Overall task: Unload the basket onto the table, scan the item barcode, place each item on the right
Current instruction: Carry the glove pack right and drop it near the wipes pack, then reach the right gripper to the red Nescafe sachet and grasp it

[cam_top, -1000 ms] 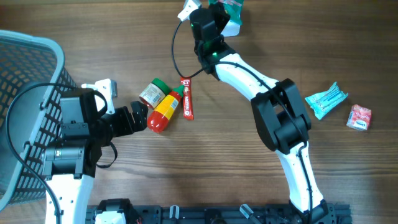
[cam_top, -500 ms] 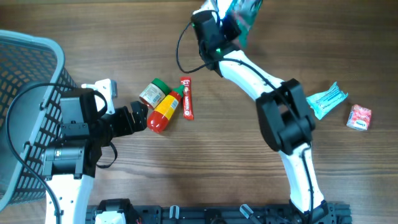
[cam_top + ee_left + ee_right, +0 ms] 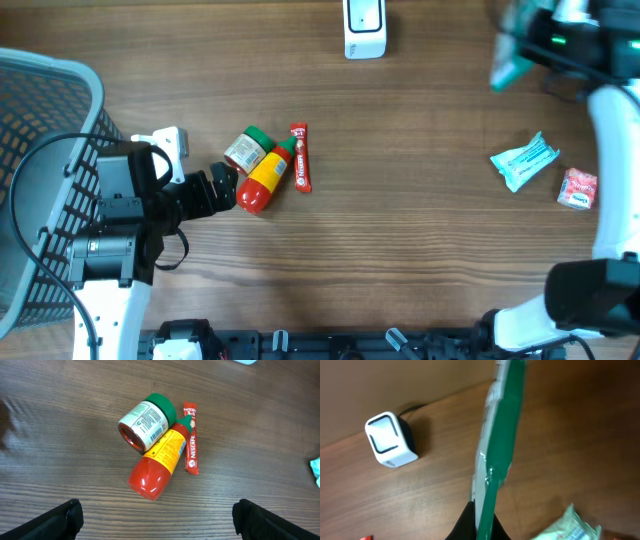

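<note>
The thin green-and-white plastic packet point(image 3: 502, 435) is off the table at the far right, seen edge-on and nearly upright, its lower end pinched in the closed right gripper point(image 3: 480, 521). The small white boxy barcode scanner point(image 3: 364, 28), with a dark-framed window, stands at the far edge, well left of the packet.

Blurred in the overhead view, cropped by the top edge in the right wrist view: the green packet point(image 3: 507, 58), print unreadable in both. Cut off at the overhead left edge: the basket point(image 3: 40, 120).
</note>
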Robot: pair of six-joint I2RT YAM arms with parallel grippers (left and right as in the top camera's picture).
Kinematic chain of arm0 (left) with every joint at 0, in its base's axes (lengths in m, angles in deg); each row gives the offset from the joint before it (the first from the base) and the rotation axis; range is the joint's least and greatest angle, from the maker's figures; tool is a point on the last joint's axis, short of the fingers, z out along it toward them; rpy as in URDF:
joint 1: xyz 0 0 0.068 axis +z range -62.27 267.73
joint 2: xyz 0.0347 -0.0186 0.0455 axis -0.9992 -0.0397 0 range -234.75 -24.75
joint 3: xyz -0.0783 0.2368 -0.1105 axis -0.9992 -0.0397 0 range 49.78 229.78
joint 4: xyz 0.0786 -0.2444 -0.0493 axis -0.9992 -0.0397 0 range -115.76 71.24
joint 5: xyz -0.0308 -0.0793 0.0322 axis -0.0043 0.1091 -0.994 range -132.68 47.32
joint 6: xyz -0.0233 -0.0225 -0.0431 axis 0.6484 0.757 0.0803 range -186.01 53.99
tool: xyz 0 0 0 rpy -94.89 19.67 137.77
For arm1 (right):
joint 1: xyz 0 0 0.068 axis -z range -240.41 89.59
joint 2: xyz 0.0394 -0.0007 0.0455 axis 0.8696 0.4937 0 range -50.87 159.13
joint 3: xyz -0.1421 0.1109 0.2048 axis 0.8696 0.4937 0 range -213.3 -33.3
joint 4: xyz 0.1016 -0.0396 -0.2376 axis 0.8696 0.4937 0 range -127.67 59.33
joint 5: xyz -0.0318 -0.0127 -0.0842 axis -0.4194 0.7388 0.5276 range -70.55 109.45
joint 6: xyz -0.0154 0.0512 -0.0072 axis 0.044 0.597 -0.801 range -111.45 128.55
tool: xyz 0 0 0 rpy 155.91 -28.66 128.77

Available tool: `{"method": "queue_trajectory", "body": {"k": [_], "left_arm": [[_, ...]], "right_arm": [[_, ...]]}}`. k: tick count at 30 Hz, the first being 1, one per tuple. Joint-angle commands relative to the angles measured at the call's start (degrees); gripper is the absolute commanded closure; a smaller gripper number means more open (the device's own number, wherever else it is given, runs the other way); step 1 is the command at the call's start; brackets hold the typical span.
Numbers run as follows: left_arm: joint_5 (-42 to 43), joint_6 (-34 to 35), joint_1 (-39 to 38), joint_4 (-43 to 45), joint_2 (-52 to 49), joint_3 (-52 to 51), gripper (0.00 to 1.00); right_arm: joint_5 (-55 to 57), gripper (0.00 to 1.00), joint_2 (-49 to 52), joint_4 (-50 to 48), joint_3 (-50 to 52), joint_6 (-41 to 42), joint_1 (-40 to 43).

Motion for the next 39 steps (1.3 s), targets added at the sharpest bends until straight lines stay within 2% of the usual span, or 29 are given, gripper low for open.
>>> {"method": "queue_trajectory", "body": {"k": [1, 4, 6, 8, 9, 10, 12, 13, 14, 17, 20, 23, 25, 26, 28, 30, 34, 39], "left_arm": [[-0.3, -1.1, 0.0, 0.1, 0.0, 0.1, 0.0], [-0.3, -1.1, 0.0, 0.1, 0.0, 0.1, 0.0], [-0.3, -1.1, 0.0, 0.1, 0.0, 0.1, 0.0], [-0.3, -1.1, 0.0, 0.1, 0.0, 0.1, 0.0], [-0.3, -1.1, 0.0, 0.1, 0.0, 0.1, 0.0], [-0.3, -1.2, 0.0, 0.1, 0.0, 0.1, 0.0], [-0.3, -1.1, 0.0, 0.1, 0.0, 0.1, 0.0], [-0.3, -1.1, 0.0, 0.1, 0.0, 0.1, 0.0], [-0.3, -1.1, 0.0, 0.1, 0.0, 0.1, 0.0], [-0.3, -1.2, 0.0, 0.1, 0.0, 0.1, 0.0], [-0.3, -1.1, 0.0, 0.1, 0.0, 0.1, 0.0], [-0.3, -1.1, 0.0, 0.1, 0.0, 0.1, 0.0], [-0.3, -1.1, 0.0, 0.1, 0.0, 0.1, 0.0], [-0.3, -1.1, 0.0, 0.1, 0.0, 0.1, 0.0], [-0.3, -1.1, 0.0, 0.1, 0.0, 0.1, 0.0], [-0.3, -1.1, 0.0, 0.1, 0.0, 0.1, 0.0], [-0.3, -1.1, 0.0, 0.1, 0.0, 0.1, 0.0], [-0.3, -1.1, 0.0, 0.1, 0.0, 0.1, 0.0]], "right_arm": [[-18.4, 0.96, -0.6, -1.4, 6.7, -2.4, 13.0], [-33.5, 0.96, -0.4, -7.6, 17.8, -3.9, 23.5], [-37.8, 0.96, -0.3, -12.2, 25.3, -3.6, 26.9], [-37.7, 0.96, -0.3, -11.7, 28.5, -3.0, 27.5], [-37.0, 0.88, -0.3, -10.1, 29.0, 0.8, 27.4], [-36.9, 0.66, -0.4, -9.6, 28.9, 2.8, 27.5], [-36.8, 0.35, -0.6, -9.2, 28.7, 6.3, 27.5], [-35.9, 0.14, -1.2, -8.9, 28.1, 7.6, 27.4], [-33.3, 0.05, -2.3, -8.2, 27.5, 8.7, 27.4], [-25.7, 0.05, -8.9, -7.0, 26.4, 9.9, 27.3], [-20.2, 0.09, -20.0, -7.5, 25.9, 9.0, 23.7], [-17.8, 0.14, -27.3, -7.9, 25.9, 3.1, 12.5], [-17.5, 0.18, -27.9, -7.6, 25.9, 0.2, 2.5], [-16.3, 0.22, -27.0, -7.5, 26.3, 0.0, -3.4], [-12.5, 0.36, -23.2, -7.3, 26.8, -0.1, -13.9], [-5.5, 0.49, -9.1, -8.2, 26.9, 1.1, -32.2], [-4.9, 0.54, 4.2, -13.8, 26.9, 1.8, -40.5], [-3.0, 0.59, 13.4, -18.6, 26.9, 2.5, -43.7]]}}
